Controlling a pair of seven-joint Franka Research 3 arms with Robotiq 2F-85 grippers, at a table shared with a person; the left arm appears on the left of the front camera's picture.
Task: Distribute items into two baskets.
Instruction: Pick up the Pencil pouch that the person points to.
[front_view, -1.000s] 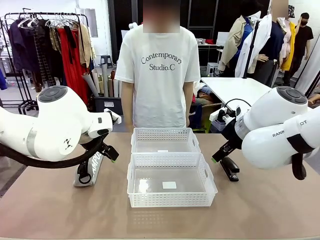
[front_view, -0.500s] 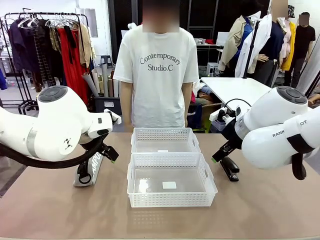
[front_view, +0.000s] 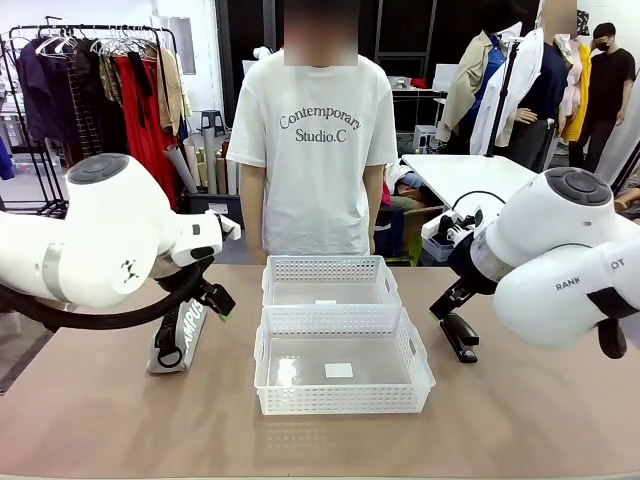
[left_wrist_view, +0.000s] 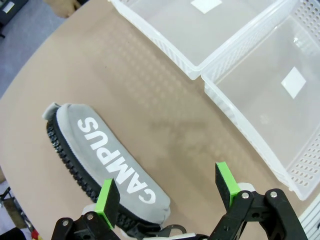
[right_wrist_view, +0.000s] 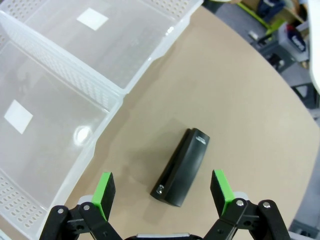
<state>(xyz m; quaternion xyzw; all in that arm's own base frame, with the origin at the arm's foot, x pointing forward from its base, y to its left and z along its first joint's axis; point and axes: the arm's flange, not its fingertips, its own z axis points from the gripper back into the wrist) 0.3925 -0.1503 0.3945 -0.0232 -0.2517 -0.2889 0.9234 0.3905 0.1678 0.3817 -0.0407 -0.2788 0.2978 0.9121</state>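
Observation:
A grey zip pouch (front_view: 184, 336) with white "CAMPUS" lettering lies on the table left of the two baskets. My left gripper (front_view: 218, 298) hangs just above it, open. In the left wrist view the pouch (left_wrist_view: 107, 167) lies partly between the spread fingers of my left gripper (left_wrist_view: 167, 192). A black stapler (front_view: 460, 337) lies right of the baskets under my open right gripper (front_view: 445, 300). In the right wrist view the stapler (right_wrist_view: 182, 167) sits between the green pads of my right gripper (right_wrist_view: 163, 187), untouched. The near basket (front_view: 340, 398) and far basket (front_view: 325, 268) stand touching, both holding nothing.
A person in a white T-shirt (front_view: 320, 150) stands at the far edge, hands out of sight. In the wrist views, basket rims (left_wrist_view: 245, 132) (right_wrist_view: 85, 165) run close beside the fingers. Bare tabletop (front_view: 120, 420) lies in front.
Both arms have risen slightly; the left arm's big joint has moved up and left a little. Pouch, stapler and baskets have not moved. Both grippers stay open.

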